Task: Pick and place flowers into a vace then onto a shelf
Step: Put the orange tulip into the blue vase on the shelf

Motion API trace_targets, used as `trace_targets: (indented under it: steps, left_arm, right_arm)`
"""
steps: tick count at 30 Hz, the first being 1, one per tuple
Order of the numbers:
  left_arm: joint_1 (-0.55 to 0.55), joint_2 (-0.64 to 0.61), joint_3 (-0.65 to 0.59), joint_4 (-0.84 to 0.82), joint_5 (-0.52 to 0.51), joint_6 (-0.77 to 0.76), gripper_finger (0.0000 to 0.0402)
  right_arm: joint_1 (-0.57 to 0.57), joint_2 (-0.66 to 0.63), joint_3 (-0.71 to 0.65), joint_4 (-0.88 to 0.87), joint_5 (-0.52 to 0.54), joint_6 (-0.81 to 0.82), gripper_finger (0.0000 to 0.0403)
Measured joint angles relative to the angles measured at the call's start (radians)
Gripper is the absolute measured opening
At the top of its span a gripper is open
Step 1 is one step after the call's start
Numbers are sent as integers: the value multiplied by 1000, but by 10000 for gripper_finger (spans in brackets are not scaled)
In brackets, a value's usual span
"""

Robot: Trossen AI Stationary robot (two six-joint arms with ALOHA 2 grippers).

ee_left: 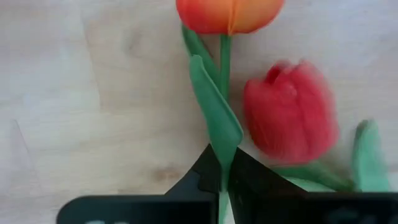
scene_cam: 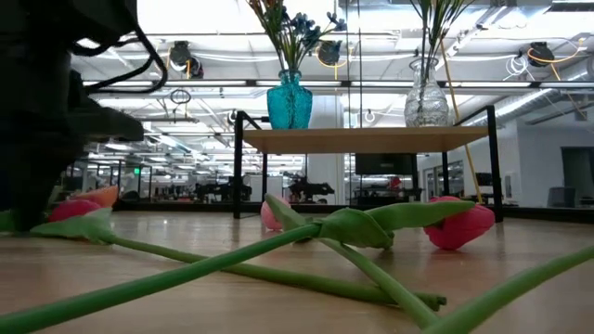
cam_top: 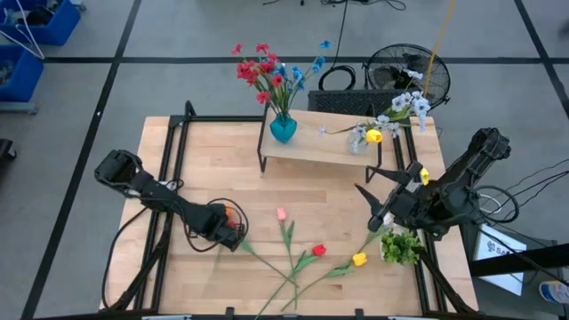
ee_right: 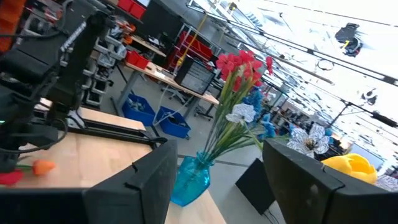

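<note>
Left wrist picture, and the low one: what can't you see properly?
Left wrist view: the orange tulip is cut off by the edge, and its lower stem hides under the left gripper.
Left wrist view: the red tulip is blurred.
Low view: the blue vase has its flowers cut off by the top edge.

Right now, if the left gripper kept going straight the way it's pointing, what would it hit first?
The left gripper is shut on a green stem. Straight ahead is the table top, so it would probably meet that first; the red tulip lies just beside the line.
</note>
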Motion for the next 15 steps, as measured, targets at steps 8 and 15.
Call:
trace_targets:
  steps: [8,15]
  left_arm:
    - [-2,-225,373,-217,-612,235,8]
    - [13,-277,697,164,-1335,1492,7]
  right_arm:
    - [-49,0,0,1,0,-5,228]
    - [-74,0,0,1,0,0,228]
